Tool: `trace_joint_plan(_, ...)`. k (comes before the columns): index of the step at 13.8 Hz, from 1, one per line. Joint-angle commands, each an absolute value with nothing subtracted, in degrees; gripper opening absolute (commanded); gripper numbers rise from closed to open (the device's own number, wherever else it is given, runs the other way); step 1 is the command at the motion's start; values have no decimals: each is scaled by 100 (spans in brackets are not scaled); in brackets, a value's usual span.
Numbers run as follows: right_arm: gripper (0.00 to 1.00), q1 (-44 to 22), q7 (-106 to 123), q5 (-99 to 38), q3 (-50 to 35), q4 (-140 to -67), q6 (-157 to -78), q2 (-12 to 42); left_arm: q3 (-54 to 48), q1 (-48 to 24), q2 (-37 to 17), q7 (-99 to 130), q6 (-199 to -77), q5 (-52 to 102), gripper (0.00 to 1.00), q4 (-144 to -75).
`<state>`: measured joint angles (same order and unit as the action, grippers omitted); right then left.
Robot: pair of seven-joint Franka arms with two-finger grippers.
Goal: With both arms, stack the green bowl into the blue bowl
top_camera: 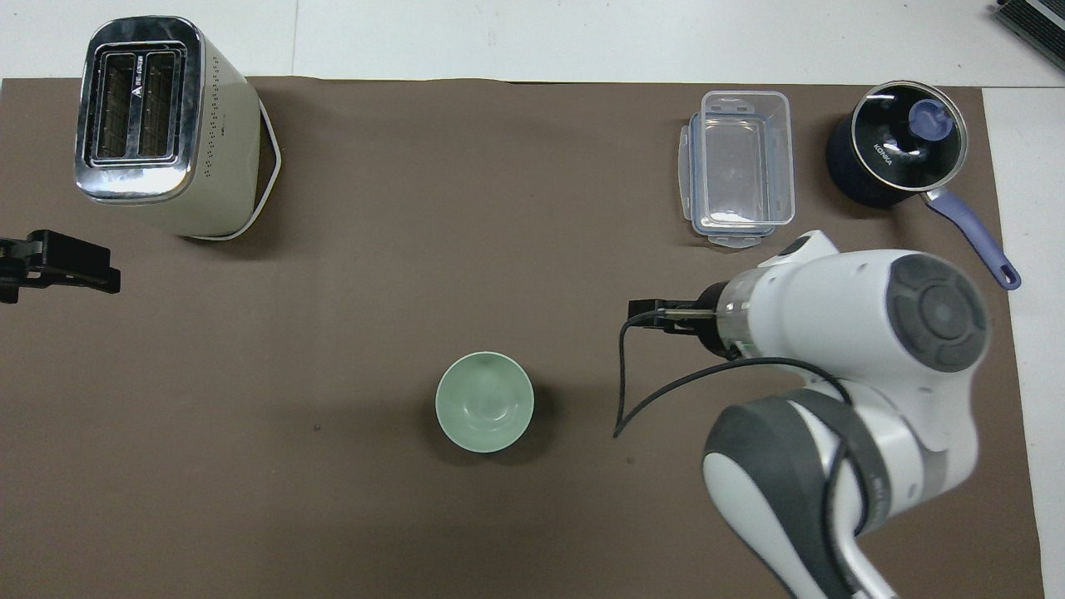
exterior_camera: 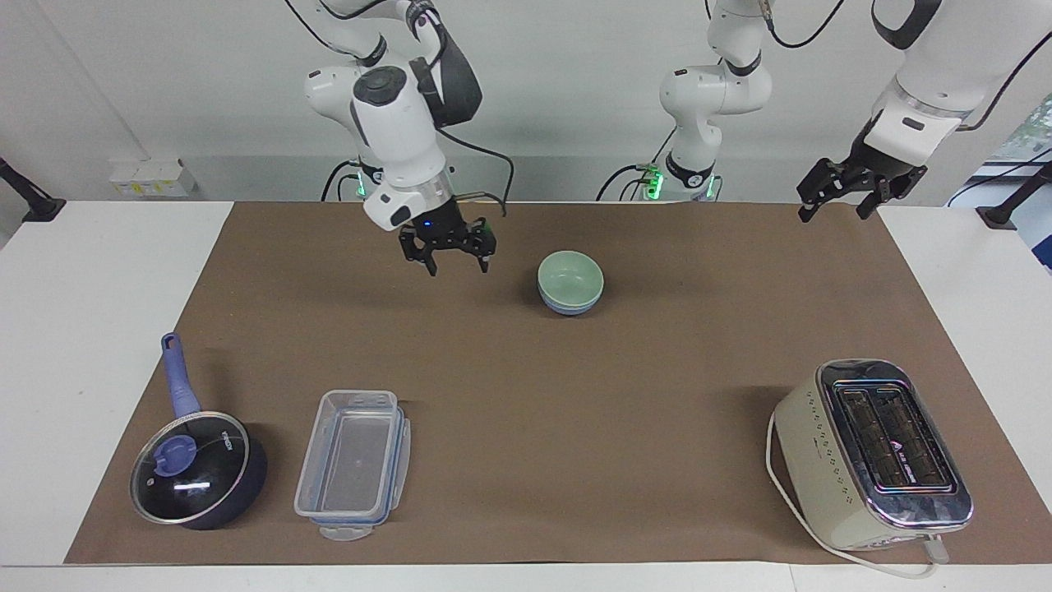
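Observation:
The pale green bowl [exterior_camera: 569, 275] sits nested in the light blue bowl [exterior_camera: 567, 307] at the middle of the brown mat, near the robots. In the overhead view only the green bowl [top_camera: 484, 401] shows; the blue one is hidden under it. My right gripper [exterior_camera: 457, 265] is open and empty, raised over bare mat beside the bowls, toward the right arm's end; it also shows in the overhead view [top_camera: 639, 316]. My left gripper [exterior_camera: 832, 214] is open and empty; that arm waits over the mat's edge at the left arm's end, and it shows in the overhead view [top_camera: 104, 279].
A cream toaster [exterior_camera: 875, 452] stands far from the robots at the left arm's end. A clear plastic container [exterior_camera: 353, 464] and a dark blue lidded saucepan [exterior_camera: 197, 469] lie far from the robots at the right arm's end.

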<state>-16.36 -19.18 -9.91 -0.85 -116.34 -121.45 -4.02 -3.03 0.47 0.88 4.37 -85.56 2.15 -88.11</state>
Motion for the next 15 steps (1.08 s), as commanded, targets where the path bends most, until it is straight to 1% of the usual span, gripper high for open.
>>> trace_joint_plan(1,100,-1004,-1452,-635,-167,-10902,-11481,-326,-334,97,220,387,-8605,97,100,-8965)
trace_joint_plan(3,100,-705,-1249,-178,-150,-10426,-11128,-264,-334,97,220,387,-8613,97,100,-8956)
trace_joint_plan(5,100,-467,-1222,-149,-149,-10066,-10874,-272,-334,97,220,387,-8613,97,100,-8965)
trace_joint_plan(7,100,-396,-1213,-123,-149,-9425,-10024,-220,-334,97,220,387,-8613,97,100,-8965)
trace_joint_plan(9,100,-290,-907,165,-149,-8800,-9346,-115,-334,97,220,387,-8613,97,100,-8956)
trace_joint_plan(13,100,-229,-686,281,-114,-8219,-8554,26,-334,97,220,387,-8605,97,100,-8965)
trace_joint_plan(15,100,-229,-720,203,-123,-8183,-8473,35,-334,97,220,387,-8613,97,100,-8965)
